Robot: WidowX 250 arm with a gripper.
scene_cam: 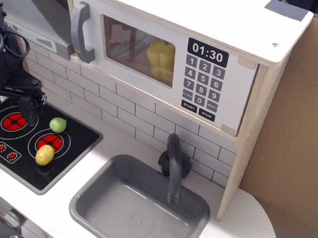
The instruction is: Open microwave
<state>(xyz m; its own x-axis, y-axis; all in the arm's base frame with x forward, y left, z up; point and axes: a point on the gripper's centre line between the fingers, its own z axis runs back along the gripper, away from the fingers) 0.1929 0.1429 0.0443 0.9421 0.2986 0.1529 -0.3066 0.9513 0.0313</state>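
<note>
The microwave (167,55) is a white toy wooden box mounted high on the back wall. Its door is closed, with a clear window, a black clock display (208,53) reading 01:30 and grey number buttons. The grey curved handle (81,32) stands on the door's left edge. A yellow toy pepper (161,58) shows inside through the window. My black gripper (29,111) hangs at the far left over the stove, well below and left of the handle, holding nothing. Its jaws stand wide open.
A grey slanted range hood (41,17) is left of the microwave. A black stove (67,146) carries a green fruit (58,125) and a yellow fruit (44,155). A grey sink (90,201) with a dark faucet (173,165) sits below. Cardboard stands at the right.
</note>
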